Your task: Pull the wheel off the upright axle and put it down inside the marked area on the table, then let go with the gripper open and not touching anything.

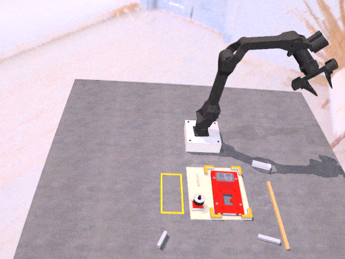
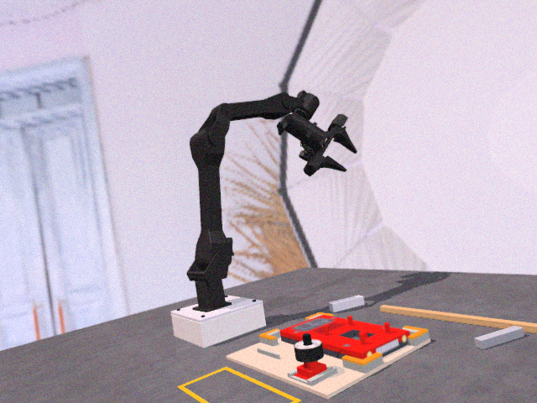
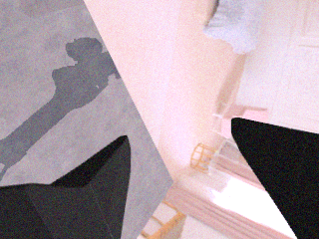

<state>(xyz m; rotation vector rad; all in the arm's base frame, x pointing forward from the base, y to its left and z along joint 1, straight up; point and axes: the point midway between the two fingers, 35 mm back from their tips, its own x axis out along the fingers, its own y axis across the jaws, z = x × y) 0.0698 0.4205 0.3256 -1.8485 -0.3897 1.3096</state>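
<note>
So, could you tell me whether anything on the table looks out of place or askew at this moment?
Nothing looks damaged. The wheel sits upright on its axle by the red board. Three grey blocks and a wooden stick lie loose at odd angles around the base plate. The open claw hangs high, far to one side.
</note>
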